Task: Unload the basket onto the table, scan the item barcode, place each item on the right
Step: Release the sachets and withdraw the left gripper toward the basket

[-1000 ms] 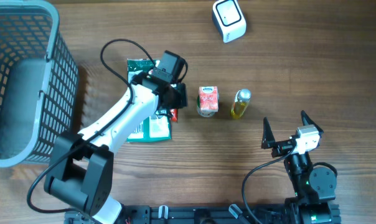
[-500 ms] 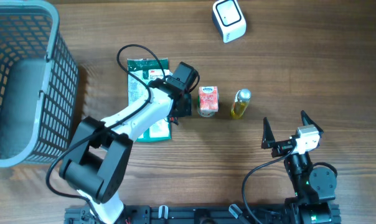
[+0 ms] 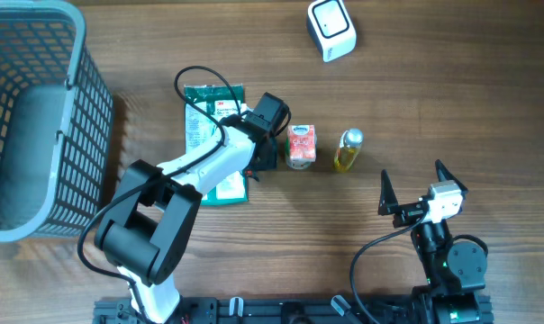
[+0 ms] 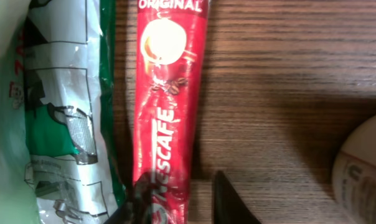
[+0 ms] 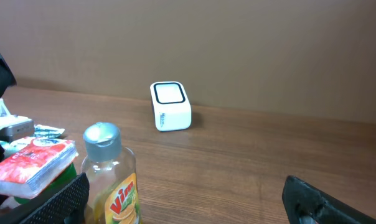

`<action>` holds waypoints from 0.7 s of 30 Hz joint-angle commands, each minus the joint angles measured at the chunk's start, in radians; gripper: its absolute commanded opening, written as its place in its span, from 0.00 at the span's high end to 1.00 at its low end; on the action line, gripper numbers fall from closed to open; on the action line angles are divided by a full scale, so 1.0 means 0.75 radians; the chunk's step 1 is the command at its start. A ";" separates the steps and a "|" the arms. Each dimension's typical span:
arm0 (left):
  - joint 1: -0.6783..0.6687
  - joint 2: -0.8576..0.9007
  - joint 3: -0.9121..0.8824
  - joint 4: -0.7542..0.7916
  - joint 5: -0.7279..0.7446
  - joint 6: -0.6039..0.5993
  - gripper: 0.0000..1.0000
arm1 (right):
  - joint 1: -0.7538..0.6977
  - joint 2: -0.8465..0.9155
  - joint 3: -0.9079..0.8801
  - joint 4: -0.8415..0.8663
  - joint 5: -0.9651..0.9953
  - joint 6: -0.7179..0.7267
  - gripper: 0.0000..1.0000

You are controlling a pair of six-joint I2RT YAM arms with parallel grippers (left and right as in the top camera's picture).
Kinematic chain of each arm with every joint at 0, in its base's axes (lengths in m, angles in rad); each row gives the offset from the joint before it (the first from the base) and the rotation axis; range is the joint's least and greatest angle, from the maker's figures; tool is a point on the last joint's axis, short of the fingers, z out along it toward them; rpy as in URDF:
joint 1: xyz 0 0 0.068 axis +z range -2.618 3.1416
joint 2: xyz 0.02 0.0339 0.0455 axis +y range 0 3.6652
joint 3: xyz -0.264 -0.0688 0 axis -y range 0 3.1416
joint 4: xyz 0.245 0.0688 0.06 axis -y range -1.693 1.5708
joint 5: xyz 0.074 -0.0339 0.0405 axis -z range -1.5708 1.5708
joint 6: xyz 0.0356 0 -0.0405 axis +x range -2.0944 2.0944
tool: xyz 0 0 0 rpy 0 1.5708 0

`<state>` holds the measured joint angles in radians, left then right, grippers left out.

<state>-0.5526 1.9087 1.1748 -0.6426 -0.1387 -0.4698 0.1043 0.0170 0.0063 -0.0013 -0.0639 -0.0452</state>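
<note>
Left arm has moved down since the earlier frame, by the green-and-white foil pouch (image 3: 204,112) at its right edge.

Overhead: left gripper (image 3: 263,151) sits low betw. pouch and small red-white carton (image 3: 300,146). White box scanner (image 3: 330,29) is at the far edge, well apart. Right gripper (image 3: 414,184) is parked near right, jaws wide, out of the way.

Left wrist: red Nescafe stick sachet (image 4: 166,106) lies flat, just right of pouch, its near end betw. narrowly spaced fingertips (image 4: 228,196). Pinched or not, can't tell.

Right wrist: scanner window faces up, so barcode prob. goes face-down over it.

The pincer (image 4: 180,200) straddles, perhaps touching, a red Nescafe sachet (image 4: 169,93) beside green packaging (image 4: 57,112).
</note>
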 commanded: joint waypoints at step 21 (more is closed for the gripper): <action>0.432 -0.631 0.112 -0.063 -0.002 -0.008 0.61 | 0.004 0.001 -0.001 0.004 -0.019 0.026 0.00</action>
<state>-0.3111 1.4467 1.2449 -0.6689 -0.1368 -0.4736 0.1043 0.0170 0.0063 -0.0013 -0.0639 -0.0452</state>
